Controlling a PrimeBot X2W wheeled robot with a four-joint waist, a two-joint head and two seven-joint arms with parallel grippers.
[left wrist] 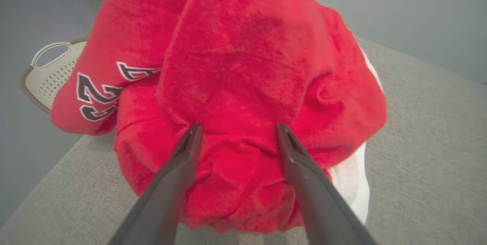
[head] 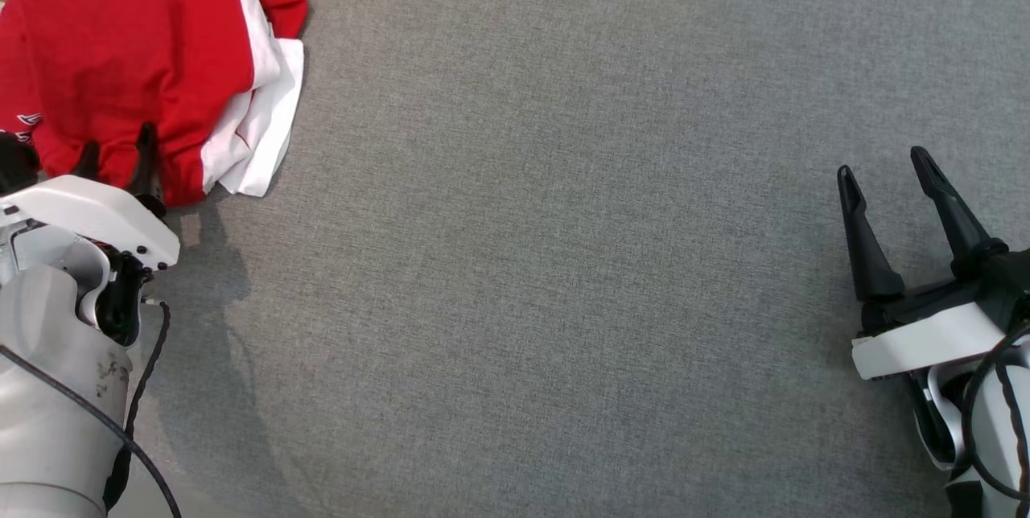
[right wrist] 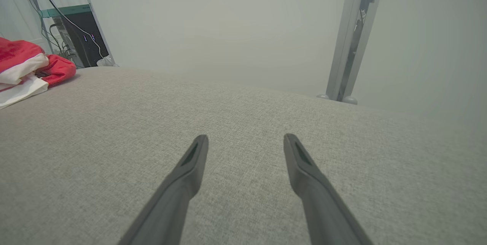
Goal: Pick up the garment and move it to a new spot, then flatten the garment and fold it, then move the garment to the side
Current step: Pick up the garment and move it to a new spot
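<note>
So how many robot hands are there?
2. The left hand is at the lower left, open, fingertips at the red garment. The right hand is at the lower right, open above the grey surface, away from the garment.

Red fleece garment, bunched up in a soft mound, not flattened, not folded. White panels spilling out along its right side. Black-and-white lettering on one red fold, drooping past the edge of the grey cloth surface. Parked at the far left corner.
</note>
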